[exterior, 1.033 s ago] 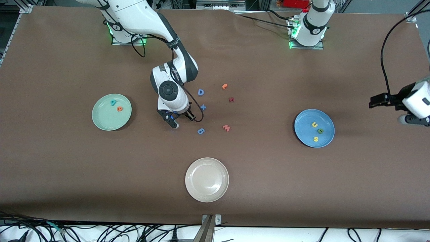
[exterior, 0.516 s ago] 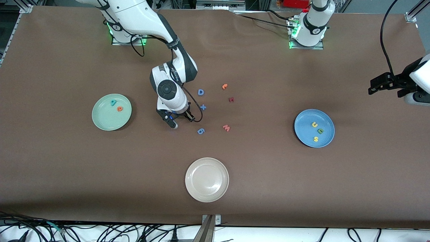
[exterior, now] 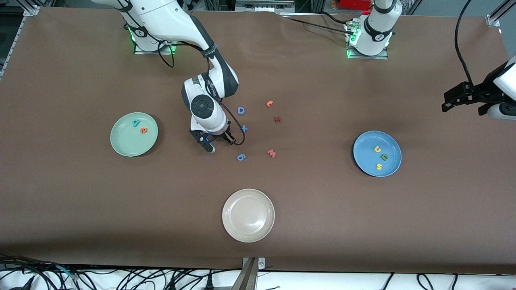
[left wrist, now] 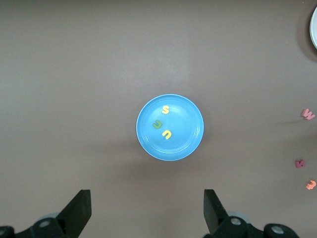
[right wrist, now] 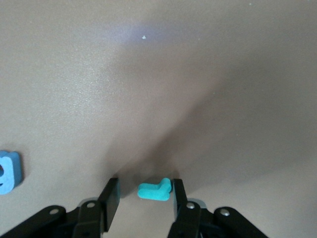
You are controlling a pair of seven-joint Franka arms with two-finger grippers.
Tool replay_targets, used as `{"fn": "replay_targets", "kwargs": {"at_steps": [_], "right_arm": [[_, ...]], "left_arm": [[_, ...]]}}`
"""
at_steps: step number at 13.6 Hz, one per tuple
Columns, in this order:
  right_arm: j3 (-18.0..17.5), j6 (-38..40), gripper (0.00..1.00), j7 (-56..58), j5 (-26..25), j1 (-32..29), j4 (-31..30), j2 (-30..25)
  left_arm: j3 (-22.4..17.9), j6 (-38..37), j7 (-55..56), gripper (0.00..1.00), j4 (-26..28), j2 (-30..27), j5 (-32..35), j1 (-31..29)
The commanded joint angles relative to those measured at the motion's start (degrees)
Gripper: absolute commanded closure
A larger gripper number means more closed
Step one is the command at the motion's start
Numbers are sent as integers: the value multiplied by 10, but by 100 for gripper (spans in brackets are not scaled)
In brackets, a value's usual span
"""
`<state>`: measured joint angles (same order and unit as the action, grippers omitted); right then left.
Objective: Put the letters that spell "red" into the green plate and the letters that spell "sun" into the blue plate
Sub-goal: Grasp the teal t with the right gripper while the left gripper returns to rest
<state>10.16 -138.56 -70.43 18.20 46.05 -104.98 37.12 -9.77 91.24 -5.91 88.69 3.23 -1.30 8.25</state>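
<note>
Right end effector (right wrist: pixel 141 198) low over mid tabletop (exterior: pixel 80 193), fingers half-spread either side of the teal "r" (right wrist: pixel 154 191), one pad touching it. Green plate (exterior: pixel 121 145) holds teal "d" (exterior: pixel 136 123) and orange "e" (exterior: pixel 143 130). Blue plate (exterior: pixel 393 161) holds yellow "u" (exterior: pixel 377 149), green "n" (exterior: pixel 385 157), yellow "s" (exterior: pixel 379 166). Left end effector (left wrist: pixel 146 210) waits, wide open, high above the tabletop's left-arm end.

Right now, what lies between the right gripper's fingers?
In the right wrist view, the small teal "r" lies on the brown table between the right gripper fingers, against one finger; a gap remains at the other.
</note>
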Motion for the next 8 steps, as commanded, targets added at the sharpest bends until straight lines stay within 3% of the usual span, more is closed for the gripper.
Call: {"fn": "replay_targets", "kwargs": {"at_steps": [1, 8], "right_arm": [[1, -7, 49, -3, 13, 4, -8, -5], [2, -4, 51, 6, 10, 4, -9, -3]], "left_arm": [[-3, 21, 4, 0, 10, -5, -7, 5], [-2, 17, 0, 0, 13, -2, -9, 4]]}}
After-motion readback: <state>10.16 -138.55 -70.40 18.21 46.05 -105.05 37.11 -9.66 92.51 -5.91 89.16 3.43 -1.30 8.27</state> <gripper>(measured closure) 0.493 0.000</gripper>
